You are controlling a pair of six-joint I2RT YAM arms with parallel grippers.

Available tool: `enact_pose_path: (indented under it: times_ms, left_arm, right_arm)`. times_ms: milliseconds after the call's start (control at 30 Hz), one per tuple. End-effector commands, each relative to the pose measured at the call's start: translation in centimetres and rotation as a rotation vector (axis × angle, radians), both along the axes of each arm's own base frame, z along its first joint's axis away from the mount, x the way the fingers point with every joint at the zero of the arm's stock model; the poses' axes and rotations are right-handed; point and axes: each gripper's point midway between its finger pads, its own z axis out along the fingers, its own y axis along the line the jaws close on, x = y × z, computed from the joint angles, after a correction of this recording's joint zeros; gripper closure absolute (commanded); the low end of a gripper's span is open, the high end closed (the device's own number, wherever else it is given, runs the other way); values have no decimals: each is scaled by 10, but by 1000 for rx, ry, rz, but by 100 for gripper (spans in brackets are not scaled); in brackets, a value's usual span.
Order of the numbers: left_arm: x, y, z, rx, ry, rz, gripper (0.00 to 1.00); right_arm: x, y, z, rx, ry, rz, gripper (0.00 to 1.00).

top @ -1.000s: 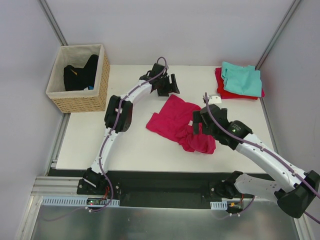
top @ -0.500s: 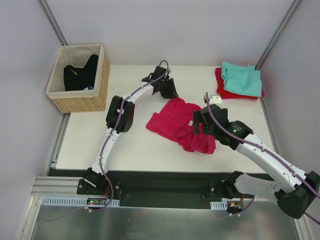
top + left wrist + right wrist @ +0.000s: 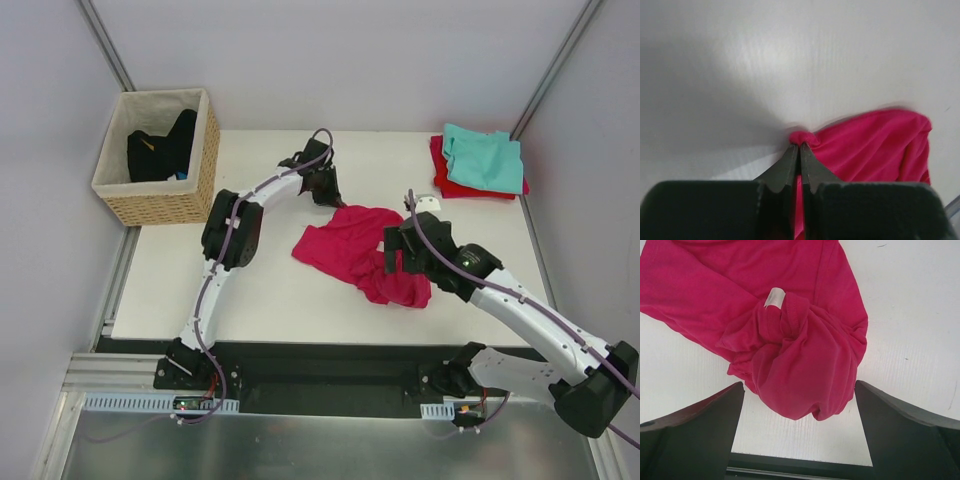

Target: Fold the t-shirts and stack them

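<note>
Left hand (image 3: 322, 190): fingers fully together, pinching a small corner nub of the magenta t-shirt (image 3: 350, 245). In the left wrist view the tips meet at mid-frame (image 3: 801, 146) with the pink nub right at them. The rest of the fabric (image 3: 875, 145) fans out to the right and lower right. The pinched corner sits at desk (image 3: 270, 280) level or just above; I can't tell which.

Right hand (image 3: 396, 250): wide, holding nothing. In the right wrist view my two fingers sit at the lower left and lower right of the frame (image 3: 799, 385). They straddle the bunched lump of the shirt (image 3: 790, 340) without closing on it. I can't tell whether they touch the cloth.

Magenta t-shirt: crumpled, not folded, centre of the desk in the top view. The flatter part runs to the left and top. The thick wad is at its lower right, under my right hand. Its white neck label (image 3: 775, 296) faces up in the upper middle of the right wrist frame, at the top of the wad.

Teal t-shirt (image 3: 485, 158): folded, upper right corner of the desk. It lies on top of the red t-shirt (image 3: 445, 183), which shows along its left and bottom edges. Both are well apart from the magenta one.

Wicker basket (image 3: 150, 205): on the desk, at its upper left corner, with dark clothing (image 3: 160, 150) inside.
</note>
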Motion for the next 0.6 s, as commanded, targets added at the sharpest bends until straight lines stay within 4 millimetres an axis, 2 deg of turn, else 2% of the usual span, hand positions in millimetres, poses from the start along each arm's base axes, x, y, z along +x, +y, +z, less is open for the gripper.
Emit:
enact_pose_path:
  times_ms: [0, 33, 67, 133, 167, 233, 267, 333, 367, 433, 467, 567]
  left_arm:
    - [-21, 39, 81, 99, -127, 40, 100]
    - [-23, 48, 96, 108, -154, 59, 100]
    - [-32, 59, 131, 87, -206, 76, 100]
    - [-43, 71, 167, 67, -260, 96, 100]
    - [-55, 81, 206, 41, -326, 108, 100]
    - [-69, 93, 241, 28, -390, 127, 100]
    - [-83, 103, 273, 11, -449, 136, 100]
    - [-100, 113, 301, -11, -498, 144, 100]
    - [-117, 120, 327, -44, -541, 144, 100]
    - [-135, 124, 341, -78, -563, 133, 100]
    - [-150, 130, 359, -111, -597, 133, 100]
    - [-172, 138, 360, -122, -606, 132, 100]
  right_arm:
    - [6, 16, -6, 62, 10, 8, 4]
    - [6, 19, -7, 72, 15, 18, 4]
    - [7, 21, -5, 83, 14, 22, 4]
    - [6, 25, -3, 102, 16, 27, 3]
    - [6, 26, -1, 110, 15, 28, 3]
    - [2, 28, 3, 137, 10, 34, 3]
    - [1, 26, 5, 146, 5, 30, 3]
    - [-3, 25, 10, 165, -9, 33, 4]
    - [-4, 24, 10, 167, -10, 34, 3]
    - [-8, 22, 13, 175, -21, 32, 3]
    - [-9, 21, 14, 177, -20, 29, 4]
    - [-13, 20, 16, 187, -25, 26, 3]
